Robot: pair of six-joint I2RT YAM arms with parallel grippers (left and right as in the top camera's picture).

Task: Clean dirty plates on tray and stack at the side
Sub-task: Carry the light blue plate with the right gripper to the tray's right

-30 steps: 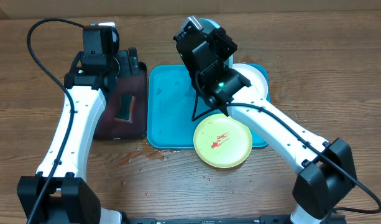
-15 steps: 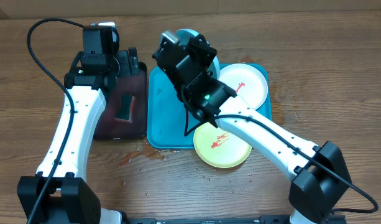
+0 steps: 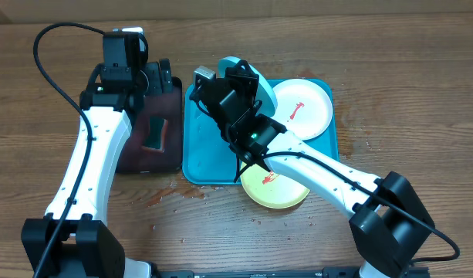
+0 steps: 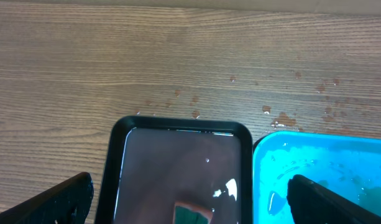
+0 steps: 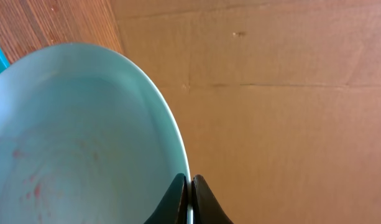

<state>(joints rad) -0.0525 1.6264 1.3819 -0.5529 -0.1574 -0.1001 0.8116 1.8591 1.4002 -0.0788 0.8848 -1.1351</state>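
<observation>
Several water drops [image 4: 280,118] speckle the brown wood-grain table [image 3: 421,93], with cardboard [image 5: 289,93] behind it. The right gripper [image 5: 189,194] is clamped on the rim of the round light blue plastic plate [image 5: 78,137], which is tipped steeply over the large turquoise plastic tray [image 3: 209,139]. On the tray lies the red-smeared white plate [image 3: 305,120]; the yellow-green plate [image 3: 278,194] overhangs its near rim. The left gripper [image 4: 190,186], fingers apart, hovers over a black tray [image 4: 119,162] of reddish liquid.

We see a wood-grain table [image 3: 421,93] under even light, flecked with small droplets [image 4: 277,115], a plain brown cardboard panel [image 5: 289,124] bordering it
</observation>
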